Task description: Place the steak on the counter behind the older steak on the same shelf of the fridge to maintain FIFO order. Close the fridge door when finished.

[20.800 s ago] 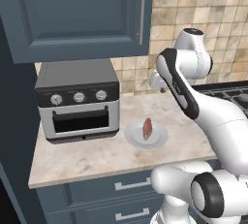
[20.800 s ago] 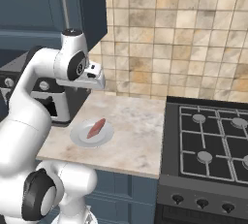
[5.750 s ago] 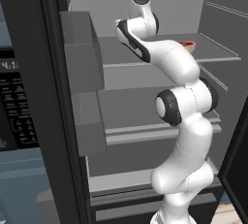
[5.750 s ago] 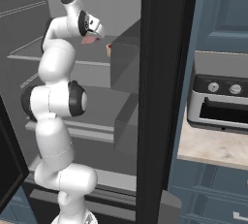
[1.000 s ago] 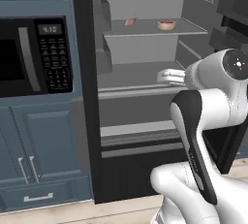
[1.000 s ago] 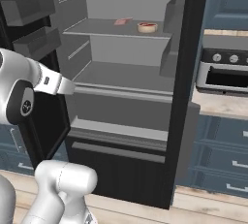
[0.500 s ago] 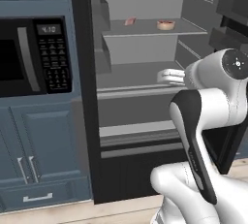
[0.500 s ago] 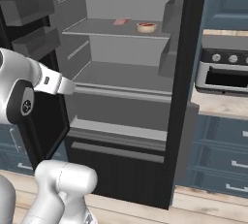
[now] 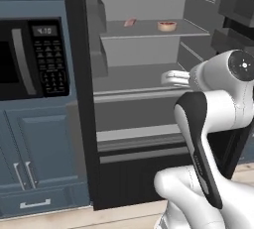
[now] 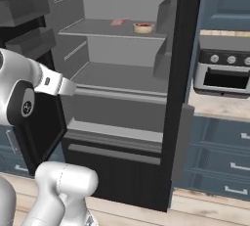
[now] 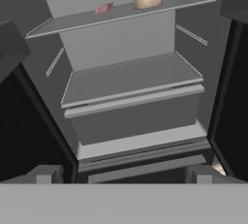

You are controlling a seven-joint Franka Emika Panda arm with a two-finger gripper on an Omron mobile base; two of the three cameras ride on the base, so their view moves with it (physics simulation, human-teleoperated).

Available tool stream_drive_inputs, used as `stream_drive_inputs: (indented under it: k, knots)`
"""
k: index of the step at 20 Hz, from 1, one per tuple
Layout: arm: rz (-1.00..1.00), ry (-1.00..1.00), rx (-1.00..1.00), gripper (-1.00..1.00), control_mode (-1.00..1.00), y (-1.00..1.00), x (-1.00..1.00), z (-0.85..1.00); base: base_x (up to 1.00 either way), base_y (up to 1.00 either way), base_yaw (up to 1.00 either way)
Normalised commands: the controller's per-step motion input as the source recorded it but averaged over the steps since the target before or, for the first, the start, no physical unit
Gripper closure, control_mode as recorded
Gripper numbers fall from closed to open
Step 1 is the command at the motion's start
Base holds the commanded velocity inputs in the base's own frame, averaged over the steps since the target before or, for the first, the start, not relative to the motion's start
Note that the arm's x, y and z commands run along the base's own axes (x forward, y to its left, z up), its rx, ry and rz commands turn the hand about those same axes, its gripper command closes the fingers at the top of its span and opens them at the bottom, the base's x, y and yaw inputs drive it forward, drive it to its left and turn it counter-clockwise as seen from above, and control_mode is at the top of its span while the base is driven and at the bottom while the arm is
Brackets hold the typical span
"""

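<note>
Twenty seconds back the steak (image 9: 130,22) lay on a plate on the counter (image 10: 220,108) beside the toaster oven; it now lies bare on the top shelf (image 9: 149,29) of the fridge (image 10: 128,73), at nine o'clock of the older steak (image 9: 166,25). The arm, reaching to that shelf six seconds ago, has drawn back, and the base has backed away.

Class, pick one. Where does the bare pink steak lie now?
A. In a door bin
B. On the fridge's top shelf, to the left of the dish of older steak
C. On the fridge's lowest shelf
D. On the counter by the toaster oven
B: the steak lies on the top shelf, left of the older steak in its dish.
</note>
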Motion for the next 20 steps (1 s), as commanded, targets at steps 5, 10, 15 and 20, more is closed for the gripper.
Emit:
stream_drive_inputs:
  k: [5,10,15,20]
  knots:
    - [0.00,0.00,0.00,-1.00,1.00,0.00,0.00,0.00,0.43,-0.03,0.00]
    - [0.00,0.00,0.00,-1.00,1.00,0.00,0.00,0.00,0.16,-0.20,0.00]
    - [0.00,-0.03,0.06,-1.00,-1.00,-0.16,0.00,-0.01,0.03,-0.07,0.00]
    - [0.02,-0.28,0.18,-1.00,-1.00,-0.73,0.08,0.09,0.00,0.00,0.00]
